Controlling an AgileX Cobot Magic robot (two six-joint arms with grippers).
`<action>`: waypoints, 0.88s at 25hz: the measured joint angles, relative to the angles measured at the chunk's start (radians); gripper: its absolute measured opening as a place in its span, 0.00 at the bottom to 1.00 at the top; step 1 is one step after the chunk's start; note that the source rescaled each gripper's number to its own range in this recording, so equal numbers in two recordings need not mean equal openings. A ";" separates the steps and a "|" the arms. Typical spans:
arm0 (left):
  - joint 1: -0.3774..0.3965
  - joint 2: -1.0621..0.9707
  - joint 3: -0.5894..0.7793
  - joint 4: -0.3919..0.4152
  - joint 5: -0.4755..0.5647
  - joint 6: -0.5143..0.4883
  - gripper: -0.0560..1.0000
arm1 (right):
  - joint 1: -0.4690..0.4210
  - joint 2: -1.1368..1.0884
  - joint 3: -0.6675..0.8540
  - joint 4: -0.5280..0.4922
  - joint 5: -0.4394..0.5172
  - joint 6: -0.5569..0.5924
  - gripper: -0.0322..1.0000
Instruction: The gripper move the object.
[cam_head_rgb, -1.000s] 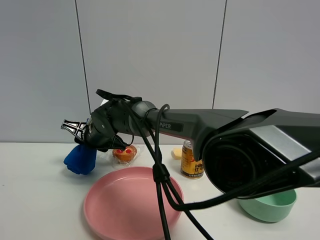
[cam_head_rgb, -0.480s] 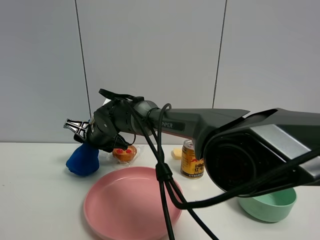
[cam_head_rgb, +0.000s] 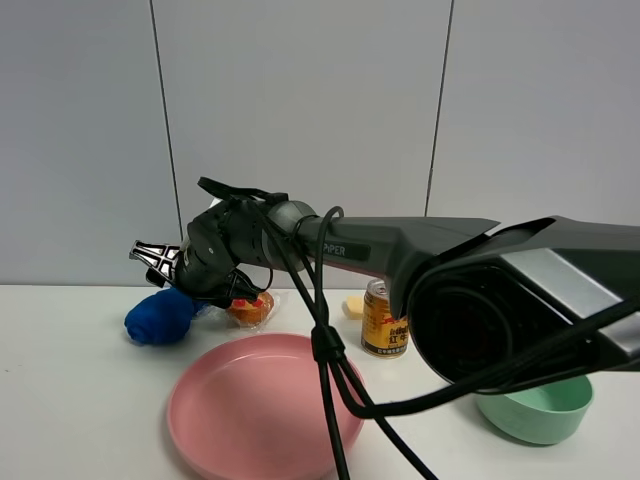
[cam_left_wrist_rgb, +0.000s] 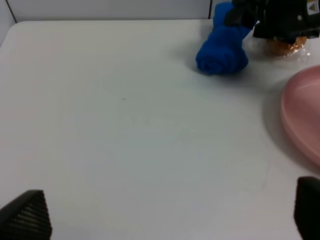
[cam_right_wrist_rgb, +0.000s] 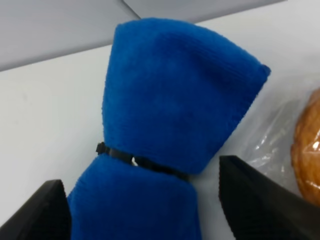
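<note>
A blue rolled towel (cam_head_rgb: 160, 317), tied with a black band, lies on its side on the white table at the left. It also shows in the left wrist view (cam_left_wrist_rgb: 222, 51) and fills the right wrist view (cam_right_wrist_rgb: 175, 110). My right gripper (cam_head_rgb: 162, 266) has reached across to the left and hangs just above the towel. Its fingers (cam_right_wrist_rgb: 260, 200) stand a little apart, with the towel showing in the gap, so it is partly open (cam_right_wrist_rgb: 145, 212). My left gripper (cam_left_wrist_rgb: 165, 217) is open and empty, high over bare table well in front of the towel.
A wrapped orange pastry (cam_head_rgb: 250, 307) lies right beside the towel. A pink plate (cam_head_rgb: 262, 410) sits in front. A yellow-labelled can (cam_head_rgb: 383, 320), a small yellow item (cam_head_rgb: 353, 306) and a green bowl (cam_head_rgb: 535, 412) stand to the right. A cable hangs over the plate.
The towel hung upright under my right gripper and now lies tipped over on the table. The right gripper has shifted slightly to the right and stands clear above it.
</note>
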 joint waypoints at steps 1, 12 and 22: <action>0.000 0.000 0.000 0.000 0.000 0.000 1.00 | 0.000 -0.007 0.000 0.005 0.009 0.000 0.39; 0.000 0.000 0.000 0.000 0.000 0.000 1.00 | 0.000 -0.335 0.000 0.052 0.359 -0.577 0.49; 0.000 0.000 0.000 0.000 0.000 0.000 1.00 | -0.020 -0.546 -0.005 -0.001 0.730 -0.978 0.87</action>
